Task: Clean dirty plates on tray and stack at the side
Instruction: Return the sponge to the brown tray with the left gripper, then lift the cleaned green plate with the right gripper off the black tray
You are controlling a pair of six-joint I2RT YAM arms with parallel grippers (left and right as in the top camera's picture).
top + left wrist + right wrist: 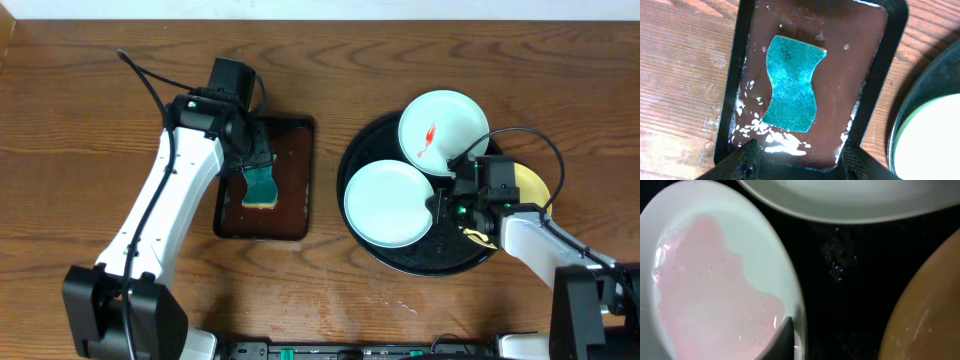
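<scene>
The black tray [420,258] holds three plates. A bluish-white plate with a red smear [443,125] sits at the back. A second bluish-white plate [385,203] sits front left and carries a pink watery film [715,280]. The pale yellow plate [530,185] lies partly under my right arm. My right gripper [440,205] is at the front plate's right rim; one finger [797,325] rests on the inside of the rim, and the other is lost against the black tray. My left gripper [255,165] hangs open and empty [802,160] over a green sponge [790,85].
The sponge [260,188] lies flat in a wet dark-brown rectangular tray [290,215] left of the black tray. A strip of wood tabletop [325,200] separates the two trays. The black tray's rim [910,100] shows at the right of the left wrist view.
</scene>
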